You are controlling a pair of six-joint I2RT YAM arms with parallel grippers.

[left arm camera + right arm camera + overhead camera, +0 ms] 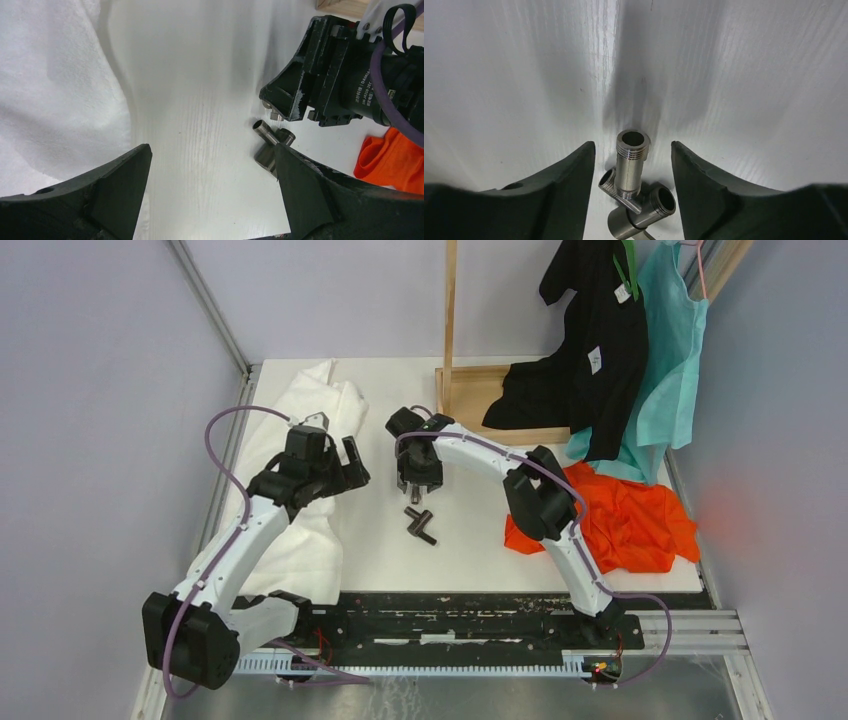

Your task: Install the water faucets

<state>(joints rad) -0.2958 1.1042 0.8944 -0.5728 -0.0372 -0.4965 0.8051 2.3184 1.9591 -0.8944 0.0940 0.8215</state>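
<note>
White table (470,540), bare at centre. White cloth (300,470) heaped along its left side, under the left arm. Orange cloth (630,525) crumpled at right, beside the right arm. Wooden stand (470,390) at the far edge; black garment (590,350) and teal garment (675,360) hang beside it. Water faucets (420,523) (270,145) (633,182): two threaded metal pieces lying together on the bare centre, a small gap apart; nothing covers them. Right gripper (420,485) (633,145): directly above them, jaws parted, one finger on each side of the upper pipe, gaps visible, gripping nothing. Left gripper (350,465) (210,155): near, fully spread, empty, pointing toward the faucets.
</note>
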